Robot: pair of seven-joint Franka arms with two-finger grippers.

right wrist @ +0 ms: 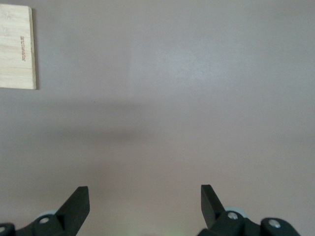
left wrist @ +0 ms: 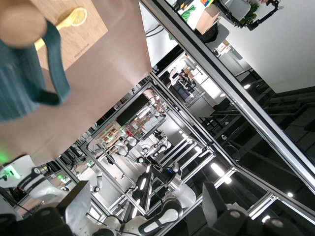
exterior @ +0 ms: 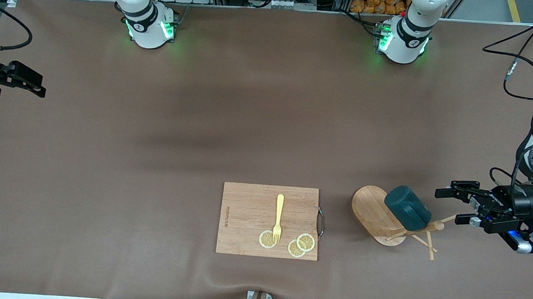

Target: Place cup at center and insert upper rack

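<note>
Cup (exterior: pixel 408 207) hangs on upright upper rack (exterior: pixel 373 212); left end effector (exterior: pixel 456 206) beside, right end effector (exterior: pixel 29 83) waiting, both apart.

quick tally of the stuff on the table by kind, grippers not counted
cup: 1
mug tree: 1
cutting board: 1
fork: 1
lemon slices: 3
total: 7
</note>
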